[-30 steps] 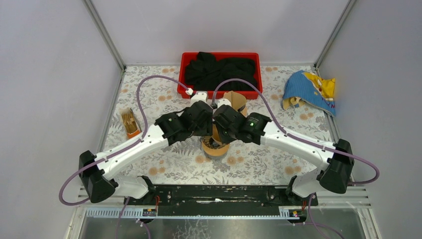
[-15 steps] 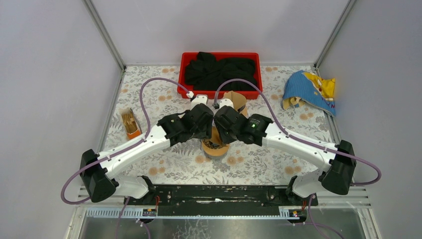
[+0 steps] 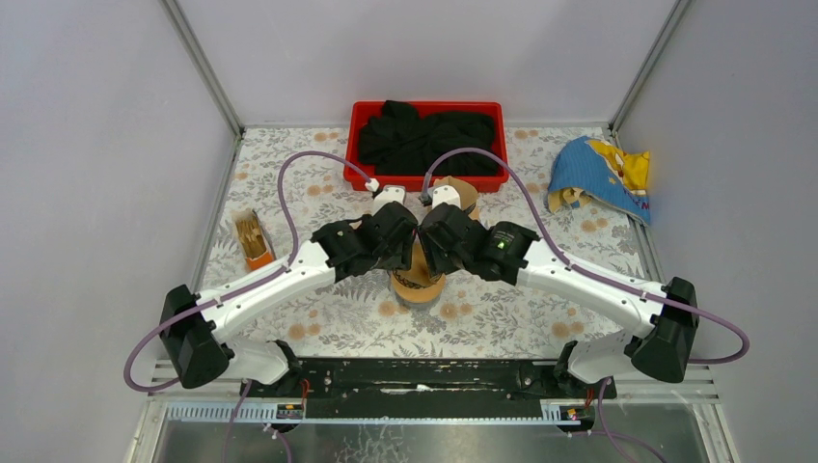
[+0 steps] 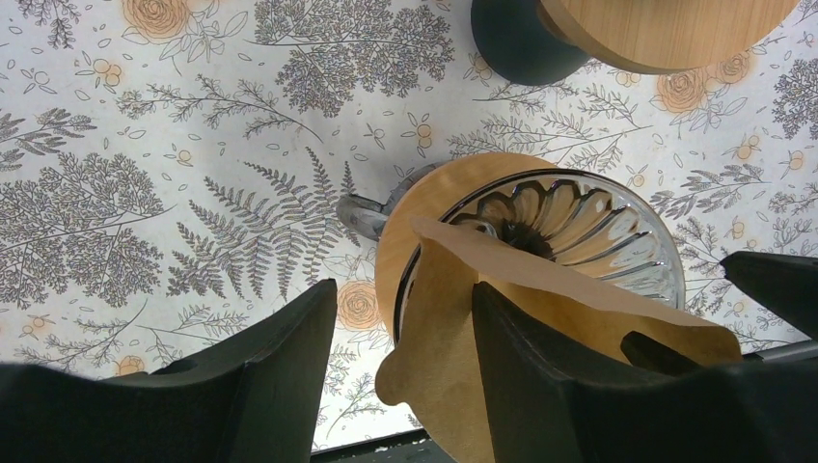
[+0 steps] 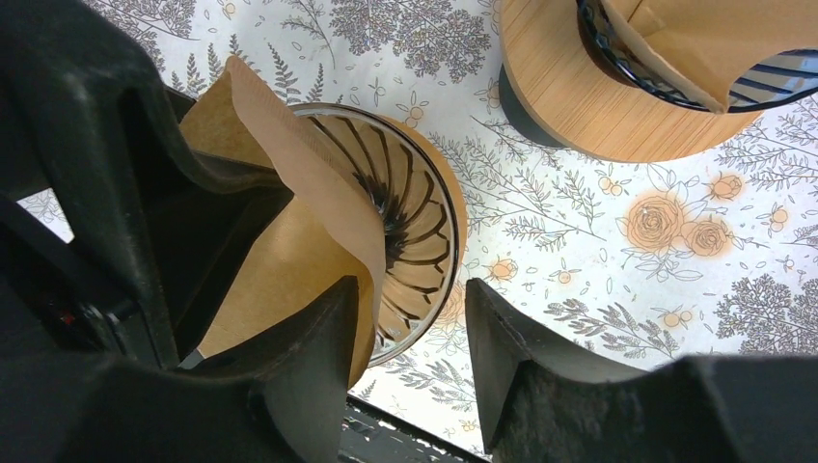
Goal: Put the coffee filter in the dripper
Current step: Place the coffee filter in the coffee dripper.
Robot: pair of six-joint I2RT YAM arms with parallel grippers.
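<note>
The glass dripper (image 4: 579,227) stands on the flowered table (image 4: 145,145), and the brown coffee filter (image 4: 439,318) is leaned over one side of its rim, with one fold reaching into the cone. Behind it, a second dripper on a wooden stand (image 5: 569,87) is loaded with one filter (image 5: 695,39), and a red bin (image 3: 359,121) is filled with black cloth (image 3: 424,135). Both arms are bent inward above the dripper, and the left gripper (image 4: 403,289) and right gripper (image 5: 410,289) are seen with fingers spread, nothing clamped.
</note>
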